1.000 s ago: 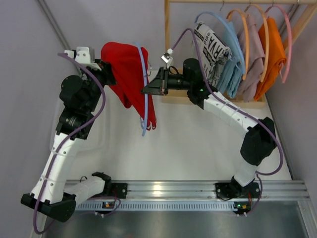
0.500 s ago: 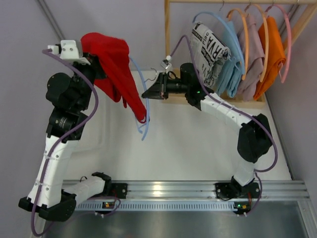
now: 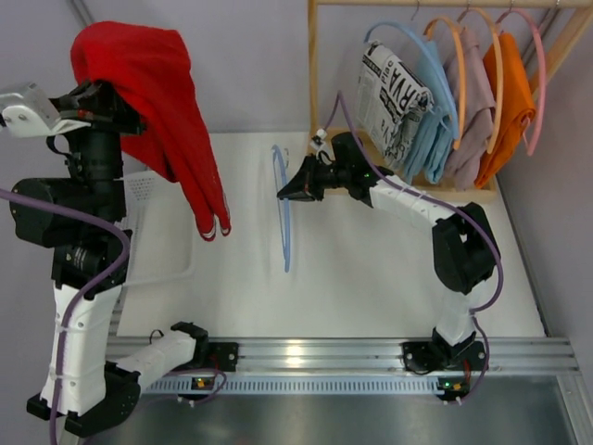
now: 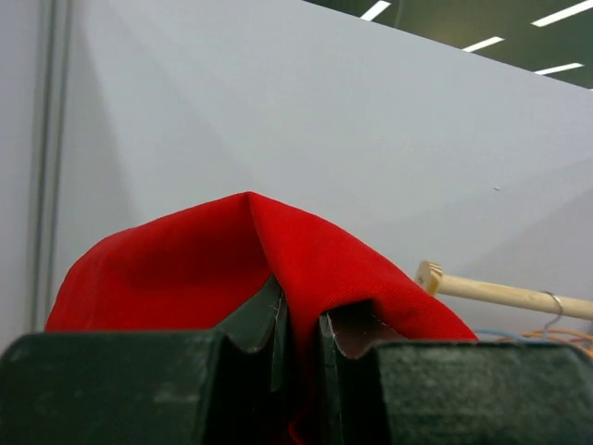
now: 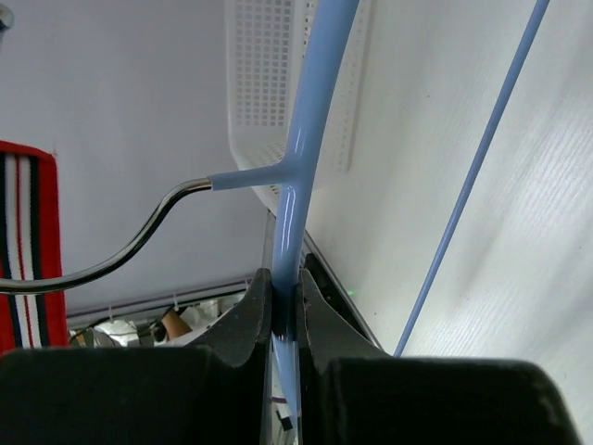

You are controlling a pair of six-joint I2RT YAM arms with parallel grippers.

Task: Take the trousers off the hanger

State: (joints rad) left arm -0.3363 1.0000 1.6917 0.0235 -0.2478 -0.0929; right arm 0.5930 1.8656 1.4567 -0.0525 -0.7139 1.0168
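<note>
Red trousers (image 3: 153, 102) — pinched in L gripper (image 4: 301, 320), held high at far left, cloth hanging down. Light blue hanger (image 3: 283, 209) — R gripper (image 5: 285, 301) clamped on its bar, well apart from trousers.

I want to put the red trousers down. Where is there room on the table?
The white table is bare between the blue hanger and the right arm, down to the metal rail. The rack is crowded with hanging trousers.

grey walls (image 3: 241, 65) | white table (image 3: 371, 278) | wooden rack (image 3: 312, 56) | ceiling strip lights (image 4: 375, 10)
</note>
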